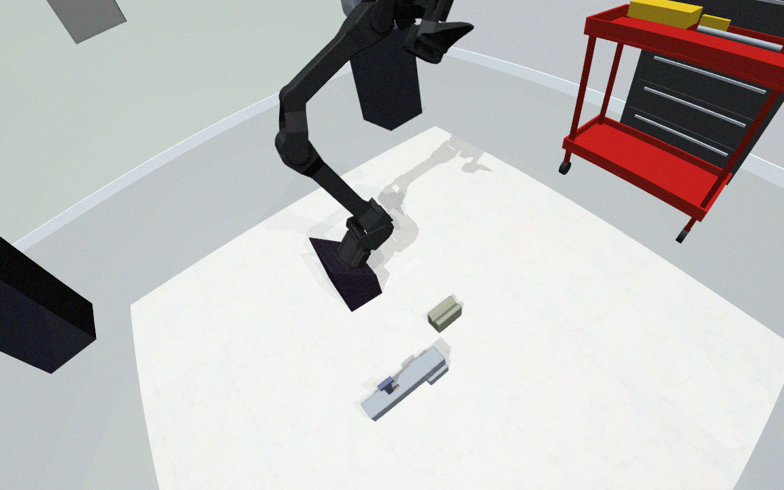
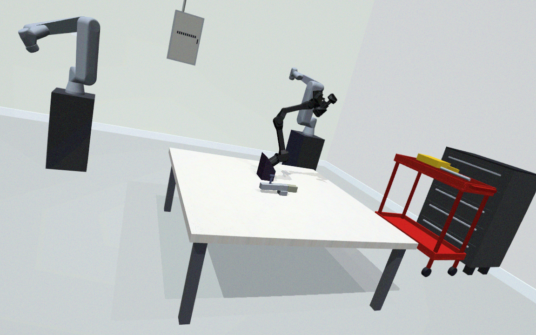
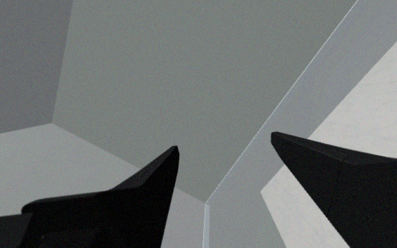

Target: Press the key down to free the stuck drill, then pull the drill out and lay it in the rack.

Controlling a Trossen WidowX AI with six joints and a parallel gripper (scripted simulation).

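Note:
A long grey-blue block (image 1: 410, 379) (image 2: 266, 186) lies on the table. A small darker blue T-shaped piece (image 1: 386, 384) stands up from it towards one end, with a tiny orange spot beside it. A low grey step (image 1: 438, 373) (image 2: 282, 192) juts from its side near the other end. I cannot tell which part is the key and which the drill. An olive grooved block (image 1: 444, 314) (image 2: 292, 188), seemingly the rack, sits just beyond that other end. My gripper (image 3: 222, 143) (image 2: 327, 105) is open and empty, raised high above the table's back part, far from both blocks.
The white table (image 1: 595, 341) (image 2: 303, 220) carries the arm's dark wedge base (image 1: 352, 286) (image 2: 264, 168). A red trolley (image 1: 644, 161) (image 2: 407, 231) and a dark drawer cabinet (image 2: 515, 208) stand beyond its side. Grey robot arms on dark pedestals (image 1: 387, 91) (image 2: 70, 133) stand around it.

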